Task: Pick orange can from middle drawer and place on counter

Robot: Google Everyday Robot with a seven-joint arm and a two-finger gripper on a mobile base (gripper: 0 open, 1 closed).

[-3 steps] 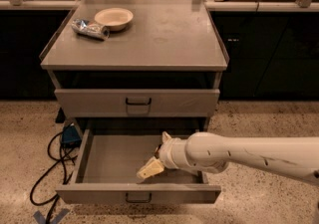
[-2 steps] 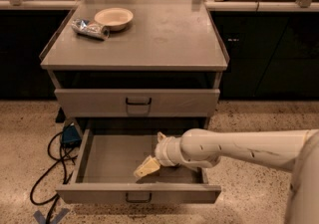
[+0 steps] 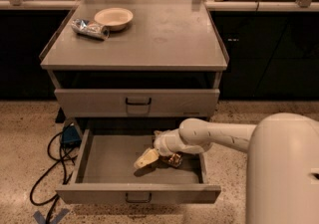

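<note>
The middle drawer stands pulled open at the bottom of the grey cabinet, its flat floor showing. The orange can, small, shiny and wrinkly, lies on the drawer floor right of centre. My gripper is down inside the drawer, just left of the can and low over the floor. My white arm reaches in from the right and covers part of the can. The counter is the broad grey cabinet top above.
A silver-blue cylinder and a pale bowl sit at the counter's back left. A shut drawer front is above the open one. Black cables and a blue device lie on the floor at left.
The gripper has shifted a little left inside the drawer. The orange can now shows beside my wrist, and my arm fills more of the lower right.
</note>
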